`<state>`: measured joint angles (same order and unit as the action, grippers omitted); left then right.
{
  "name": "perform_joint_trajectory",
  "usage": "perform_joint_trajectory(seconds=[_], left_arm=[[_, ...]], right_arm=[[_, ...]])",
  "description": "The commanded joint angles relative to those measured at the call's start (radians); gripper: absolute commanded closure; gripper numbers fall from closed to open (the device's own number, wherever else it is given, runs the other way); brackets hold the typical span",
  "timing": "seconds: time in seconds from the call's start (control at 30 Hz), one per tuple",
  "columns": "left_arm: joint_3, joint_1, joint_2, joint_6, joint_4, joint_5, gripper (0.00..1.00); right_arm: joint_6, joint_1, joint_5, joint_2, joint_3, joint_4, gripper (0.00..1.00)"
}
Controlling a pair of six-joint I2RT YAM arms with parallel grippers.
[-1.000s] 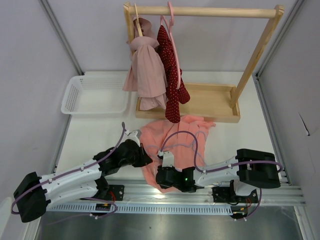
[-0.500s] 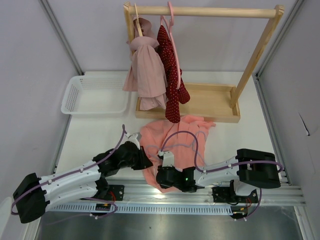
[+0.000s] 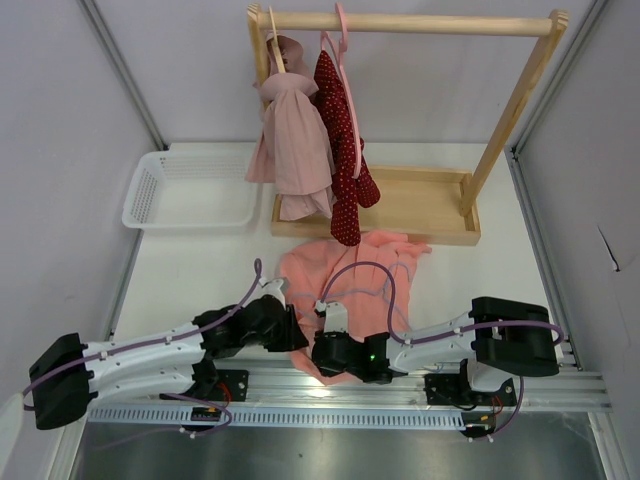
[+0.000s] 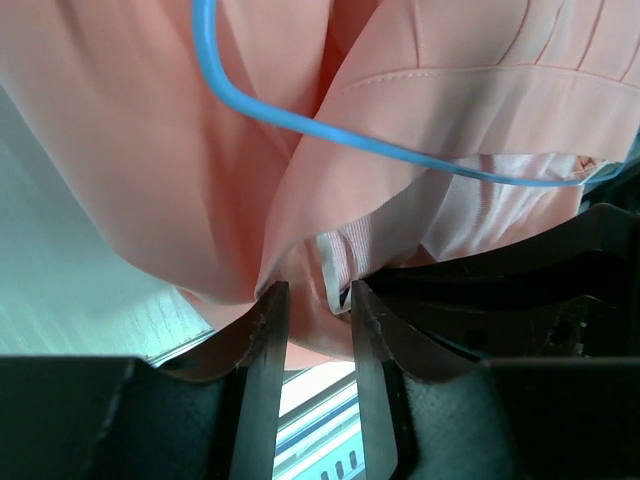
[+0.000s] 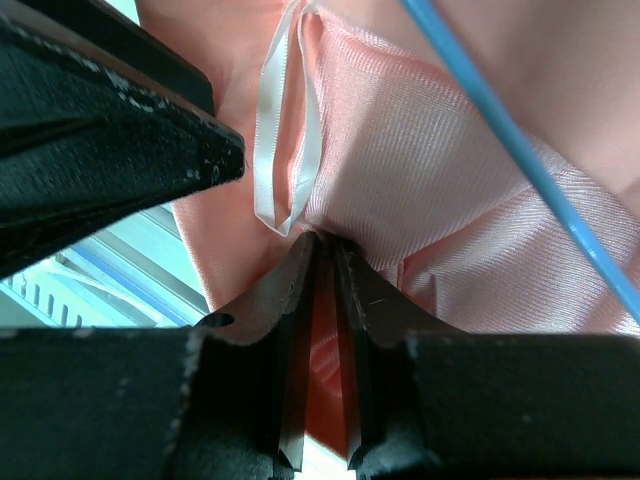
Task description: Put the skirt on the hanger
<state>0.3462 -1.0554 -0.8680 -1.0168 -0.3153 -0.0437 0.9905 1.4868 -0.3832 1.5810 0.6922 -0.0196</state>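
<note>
The salmon-coral skirt (image 3: pixel 352 268) lies crumpled on the table in front of the rack, its near hem hanging toward the arms. The thin light-blue hanger (image 4: pixel 400 150) lies across the fabric, and its wire (image 5: pixel 505 135) also runs through the right wrist view. My right gripper (image 5: pixel 322 242) is shut on a fold of the skirt's waistband, next to a white ribbon loop (image 5: pixel 275 150). My left gripper (image 4: pixel 312 295) stands right beside it with its jaws parted. Skirt fabric and the ribbon sit loosely between its tips. From above, both grippers (image 3: pixel 296 334) (image 3: pixel 320 348) meet at the skirt's near left edge.
A wooden rack (image 3: pixel 410 22) with a tray base (image 3: pixel 420 200) stands at the back. A pale pink garment (image 3: pixel 295 140) and a dark red dotted one (image 3: pixel 340 150) hang on it. A white basket (image 3: pixel 190 190) sits at the back left. A metal rail runs along the near edge.
The left gripper's jaws have parted from shut, loosening the fabric. The left arm has shifted nearer, closer to the right gripper. The right arm has stayed still.
</note>
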Motion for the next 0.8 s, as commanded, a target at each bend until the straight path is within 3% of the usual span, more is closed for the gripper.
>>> perform_joint_trajectory(seconds=[0.0,0.4,0.77], left_arm=[[0.027,-0.028,-0.006,-0.057,-0.018,-0.050,0.63],[0.050,-0.066,-0.101,-0.078,0.048,-0.058,0.68],[0.079,-0.040,-0.164,-0.009,0.077,-0.027,0.70]], right_arm=[[-0.024,-0.020,-0.048,0.036,-0.002,-0.025,0.82],[-0.024,-0.028,-0.043,0.034,-0.017,-0.011,0.83],[-0.021,-0.031,-0.045,0.028,-0.031,-0.005,0.84]])
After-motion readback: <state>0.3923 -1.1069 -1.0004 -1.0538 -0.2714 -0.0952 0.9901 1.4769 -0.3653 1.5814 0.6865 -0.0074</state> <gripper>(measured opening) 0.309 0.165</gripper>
